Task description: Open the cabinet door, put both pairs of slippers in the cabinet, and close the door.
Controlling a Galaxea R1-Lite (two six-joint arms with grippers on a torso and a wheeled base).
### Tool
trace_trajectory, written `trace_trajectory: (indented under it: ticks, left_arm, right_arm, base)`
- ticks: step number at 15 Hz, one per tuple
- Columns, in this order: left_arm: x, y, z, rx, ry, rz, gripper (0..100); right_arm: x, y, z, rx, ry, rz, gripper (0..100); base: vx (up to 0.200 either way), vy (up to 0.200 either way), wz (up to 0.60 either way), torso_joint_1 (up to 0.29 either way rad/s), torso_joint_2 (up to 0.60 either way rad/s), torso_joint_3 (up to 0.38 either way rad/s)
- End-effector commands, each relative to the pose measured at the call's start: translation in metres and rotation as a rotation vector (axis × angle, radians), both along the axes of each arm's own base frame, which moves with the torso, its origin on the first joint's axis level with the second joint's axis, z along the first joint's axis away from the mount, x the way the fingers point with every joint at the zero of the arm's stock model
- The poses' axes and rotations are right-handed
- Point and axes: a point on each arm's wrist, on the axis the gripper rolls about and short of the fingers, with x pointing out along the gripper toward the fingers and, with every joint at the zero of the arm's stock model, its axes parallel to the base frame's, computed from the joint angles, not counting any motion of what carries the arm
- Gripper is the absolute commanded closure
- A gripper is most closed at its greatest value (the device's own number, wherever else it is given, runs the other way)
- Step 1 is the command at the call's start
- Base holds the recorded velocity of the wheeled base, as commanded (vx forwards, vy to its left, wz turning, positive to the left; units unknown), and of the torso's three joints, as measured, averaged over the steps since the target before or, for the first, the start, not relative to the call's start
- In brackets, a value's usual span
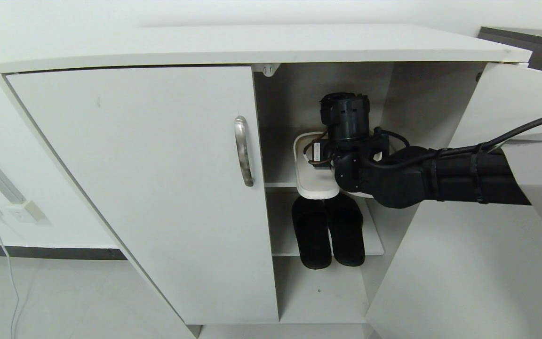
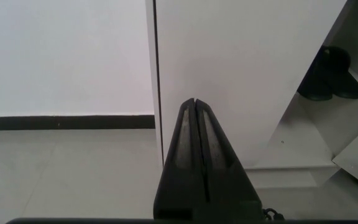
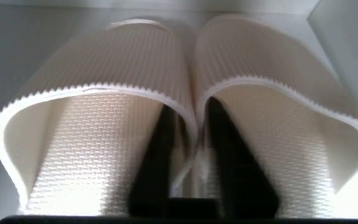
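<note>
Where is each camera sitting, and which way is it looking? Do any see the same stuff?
Head view: on the robot's head, looking forward and down at the cabinet; the right arm is inside with the white slippers.
Left wrist view: on the left wrist, low beside the closed door, looking along the shut left gripper toward the floor.
Right wrist view: on the right wrist, inside the cabinet, looking over the right gripper opening at the white slippers.
Shared: head and left wrist views both see the black slippers.
</note>
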Motion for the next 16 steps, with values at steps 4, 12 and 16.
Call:
trace_trajectory:
  ticks: [4,12,16]
  left_arm:
    - [0.000,0.000,0.000,-0.002,0.000,0.000,100]
    - [0.000,0.000,0.000,-0.002,0.001,-0.001,100]
    - [0.000,0.000,0.000,-0.002,0.001,-0.001,100]
  right_arm:
    - [-0.022,0.000,0.007,-0.013,0.009,0.033,0]
    - [-0.097,-0.021,0.023,-0.038,0.035,0.123,0]
    - [-0.141,-0.034,0.013,-0.066,0.066,0.207,0]
  base:
    - [0.000,0.000,0.00,0.000,0.00,0.000]
    - [0.000,0.000,0.00,0.000,0.00,0.000]
    - [0.000,0.000,0.00,0.000,0.00,0.000]
